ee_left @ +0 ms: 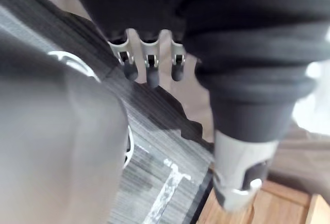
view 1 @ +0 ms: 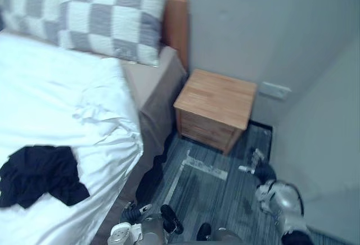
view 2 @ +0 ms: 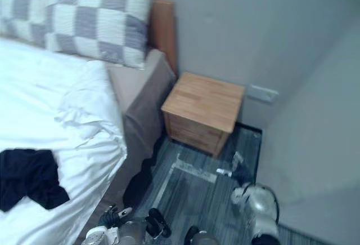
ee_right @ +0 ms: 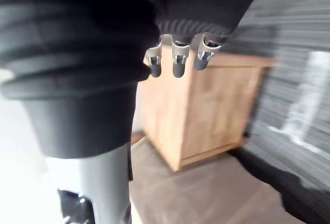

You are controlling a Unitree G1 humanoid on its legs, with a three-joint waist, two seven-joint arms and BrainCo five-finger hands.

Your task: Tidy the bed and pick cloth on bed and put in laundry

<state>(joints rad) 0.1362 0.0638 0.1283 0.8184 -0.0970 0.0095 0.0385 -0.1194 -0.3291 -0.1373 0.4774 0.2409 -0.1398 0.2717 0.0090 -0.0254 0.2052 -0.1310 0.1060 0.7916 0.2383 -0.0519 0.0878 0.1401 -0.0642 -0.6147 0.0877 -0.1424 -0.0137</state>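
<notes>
A crumpled dark cloth [view 1: 39, 174] lies on the white duvet [view 1: 56, 93] near the bed's near side. Two grey-and-white checked pillows [view 1: 107, 19] rest against the wooden headboard [view 1: 176, 25]. My left hand [view 1: 170, 218] hangs low beside the bed's edge, over the floor. In its wrist view its fingers [ee_left: 151, 64] are relaxed and the thumb sticks out, with nothing held. My right hand [view 1: 263, 172] hangs further right over the floor, near the nightstand. Its fingers [ee_right: 178, 62] are also loose and empty. Both hands are well away from the cloth.
A wooden nightstand [view 1: 216, 107] stands between the bed and the wall corner. Grey striped carpet [view 1: 214, 188] with pale tape marks [view 1: 197, 166] covers the floor beside the bed. A white socket plate [view 1: 274, 90] sits on the wall.
</notes>
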